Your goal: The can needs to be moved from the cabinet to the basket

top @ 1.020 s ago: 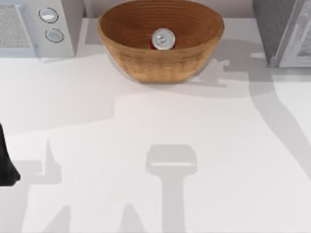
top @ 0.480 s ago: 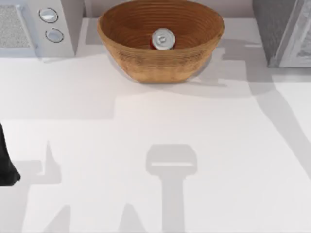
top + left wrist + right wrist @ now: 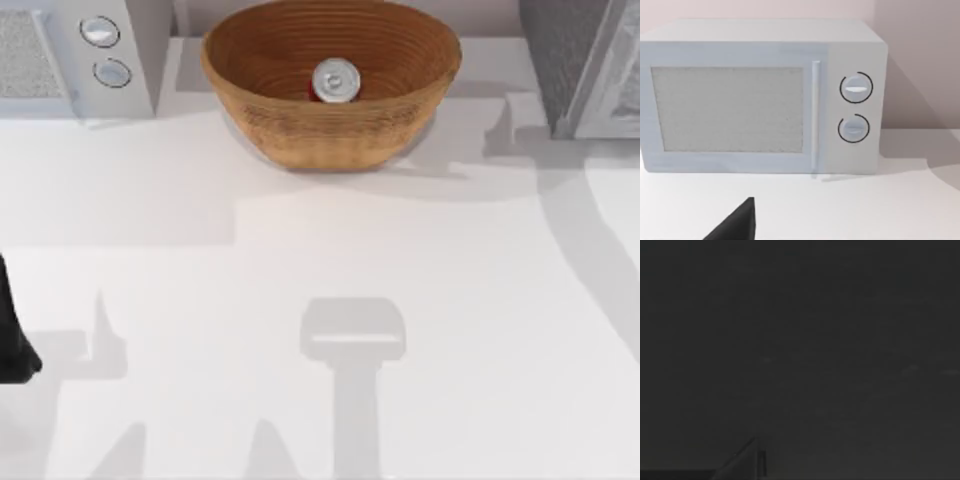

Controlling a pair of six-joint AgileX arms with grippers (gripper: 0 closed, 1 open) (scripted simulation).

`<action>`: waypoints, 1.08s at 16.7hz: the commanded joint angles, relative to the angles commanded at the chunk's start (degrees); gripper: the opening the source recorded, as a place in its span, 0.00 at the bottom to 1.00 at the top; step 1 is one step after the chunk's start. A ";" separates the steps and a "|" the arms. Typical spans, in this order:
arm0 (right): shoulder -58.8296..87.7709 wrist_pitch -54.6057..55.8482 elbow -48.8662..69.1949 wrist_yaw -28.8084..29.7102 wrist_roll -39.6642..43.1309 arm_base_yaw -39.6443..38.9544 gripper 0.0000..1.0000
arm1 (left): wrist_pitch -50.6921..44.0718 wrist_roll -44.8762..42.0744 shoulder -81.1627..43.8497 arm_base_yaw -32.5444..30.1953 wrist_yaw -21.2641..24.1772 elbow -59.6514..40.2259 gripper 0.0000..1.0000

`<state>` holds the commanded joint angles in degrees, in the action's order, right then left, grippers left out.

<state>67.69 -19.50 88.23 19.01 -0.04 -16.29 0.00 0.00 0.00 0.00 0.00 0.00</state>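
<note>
One left arm, dark, parked at the table's near left edge; finger state cannot be told. Farther back, centre: basket, brown wicker, oval, resting on the tabletop. Inside it: can, upright, silver top up, red side just visible, near the basket's middle. Back left corner: white microwave, two round knobs, door closed. Back right corner: cabinet, speckled grey side, paler framed door. Right wrist view: dark.

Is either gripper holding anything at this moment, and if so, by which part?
Nothing is seen held. The can stands upright in the basket, untouched. The left arm sits parked at the table's left edge; the right wrist view is dark.
</note>
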 joint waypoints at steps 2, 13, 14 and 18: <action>-7.42 2.01 -10.03 -1.93 0.06 1.74 1.00 | 0.00 0.00 0.00 0.00 0.00 0.00 1.00; -55.21 16.15 -74.90 -15.09 -0.13 13.03 1.00 | 0.00 0.00 0.00 0.00 0.00 0.00 1.00; -58.56 17.08 -78.61 -16.09 -0.11 13.87 1.00 | 0.00 0.00 0.00 0.00 0.00 0.00 1.00; -66.94 19.31 -87.44 -18.75 0.01 16.09 1.00 | 0.00 0.00 0.00 0.00 0.00 0.00 1.00</action>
<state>0.75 -0.19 0.79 0.25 -0.02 -0.20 0.00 0.00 0.00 0.00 0.00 0.00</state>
